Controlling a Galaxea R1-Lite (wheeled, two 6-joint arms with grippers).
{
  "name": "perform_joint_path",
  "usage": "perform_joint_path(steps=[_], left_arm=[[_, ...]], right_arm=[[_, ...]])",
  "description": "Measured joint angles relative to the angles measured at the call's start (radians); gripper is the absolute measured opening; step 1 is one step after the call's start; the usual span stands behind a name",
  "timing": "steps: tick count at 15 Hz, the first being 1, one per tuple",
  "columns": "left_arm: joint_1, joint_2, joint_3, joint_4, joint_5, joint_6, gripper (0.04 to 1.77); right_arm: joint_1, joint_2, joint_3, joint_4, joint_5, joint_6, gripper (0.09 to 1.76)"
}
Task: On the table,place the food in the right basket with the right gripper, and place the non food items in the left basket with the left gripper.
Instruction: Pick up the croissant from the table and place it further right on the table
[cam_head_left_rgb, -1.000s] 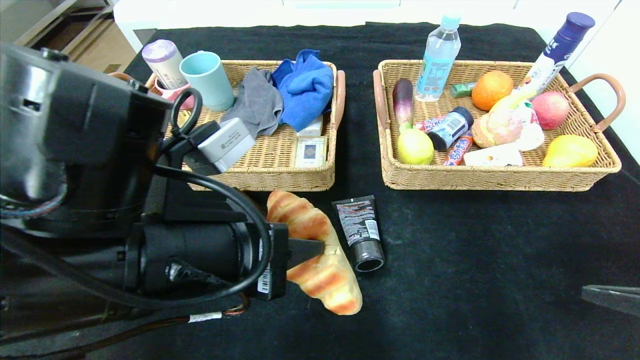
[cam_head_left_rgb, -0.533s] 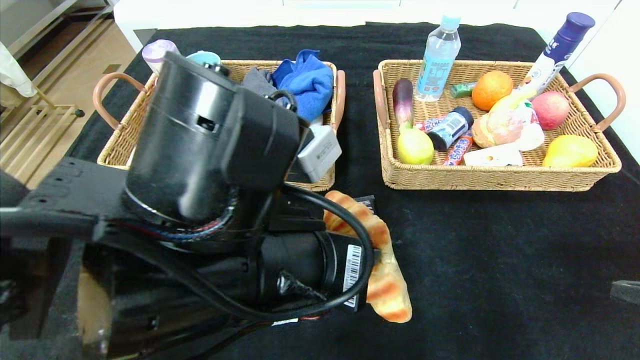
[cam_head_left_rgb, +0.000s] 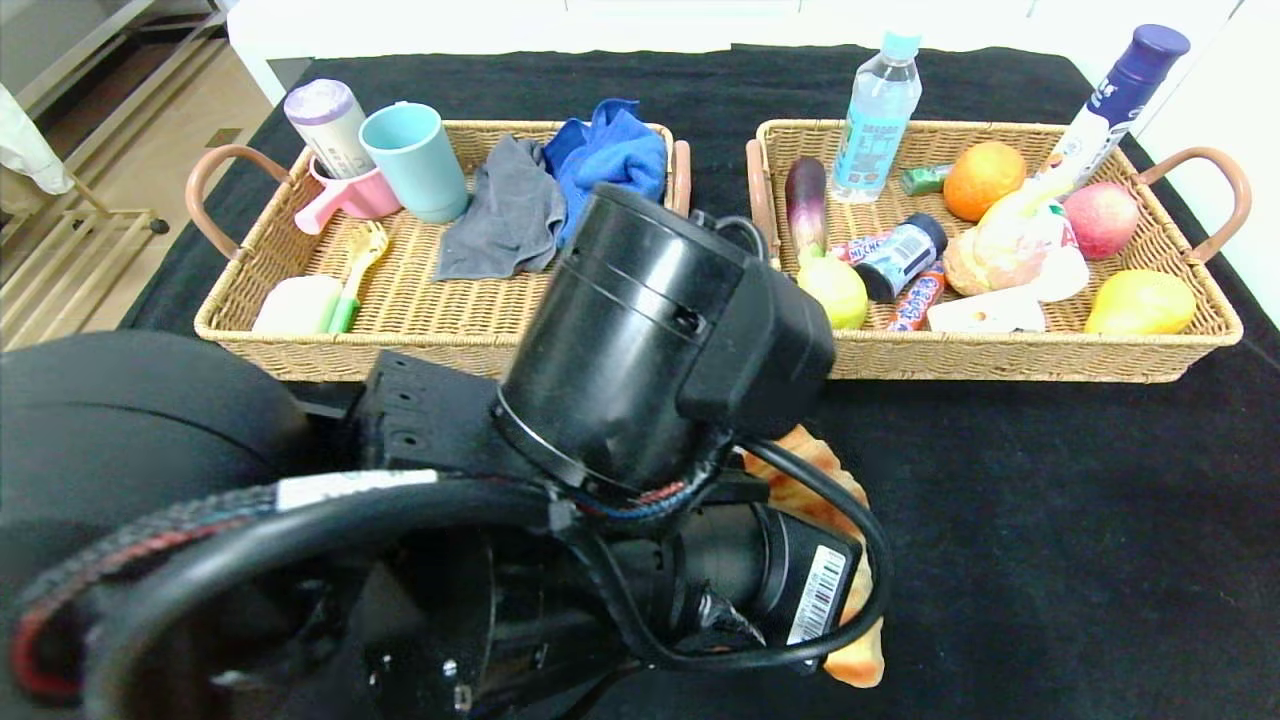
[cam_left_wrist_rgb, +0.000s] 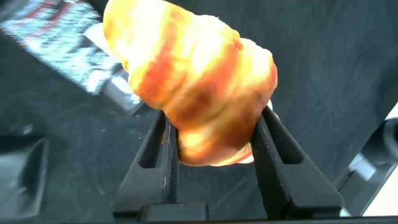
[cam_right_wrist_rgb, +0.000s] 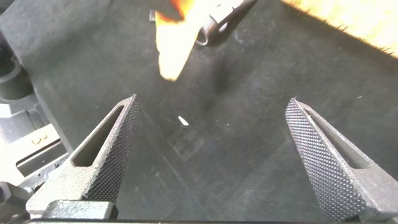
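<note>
My left gripper (cam_left_wrist_rgb: 213, 118) is shut on the striped golden croissant (cam_left_wrist_rgb: 193, 87), held lifted over the black table (cam_left_wrist_rgb: 323, 74). In the head view my left arm (cam_head_left_rgb: 650, 340) hides most of the croissant (cam_head_left_rgb: 850, 570) and all of the black squeeze tube. That tube (cam_left_wrist_rgb: 68, 56) lies on the cloth beyond the croissant. My right gripper (cam_right_wrist_rgb: 211, 102) hangs open over bare cloth, with the croissant's tip (cam_right_wrist_rgb: 171, 43) and the tube (cam_right_wrist_rgb: 224, 15) farther off. The left basket (cam_head_left_rgb: 420, 340) and right basket (cam_head_left_rgb: 1000, 355) stand at the back. The glasses case shows partly at the left edge of the left wrist view.
The left basket holds cups (cam_head_left_rgb: 415, 160) and cloths (cam_head_left_rgb: 610, 155). The right basket holds fruit, a small blue-lidded bottle (cam_head_left_rgb: 900, 255) and snacks. A water bottle (cam_head_left_rgb: 878, 100) and a tall blue-capped bottle (cam_head_left_rgb: 1115, 95) stand at its far side.
My left arm has swung to the right with the croissant, away from the tube, and now covers the tube in the head view. The right gripper's finger has left that view's right edge.
</note>
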Motion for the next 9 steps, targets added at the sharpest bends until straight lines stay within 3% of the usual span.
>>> perform_joint_path(steps=[9], left_arm=[[-0.019,0.097,0.000,-0.151,-0.004,0.053,0.75]], right_arm=[[-0.018,-0.041,-0.050,0.067,-0.018,0.007,1.71]])
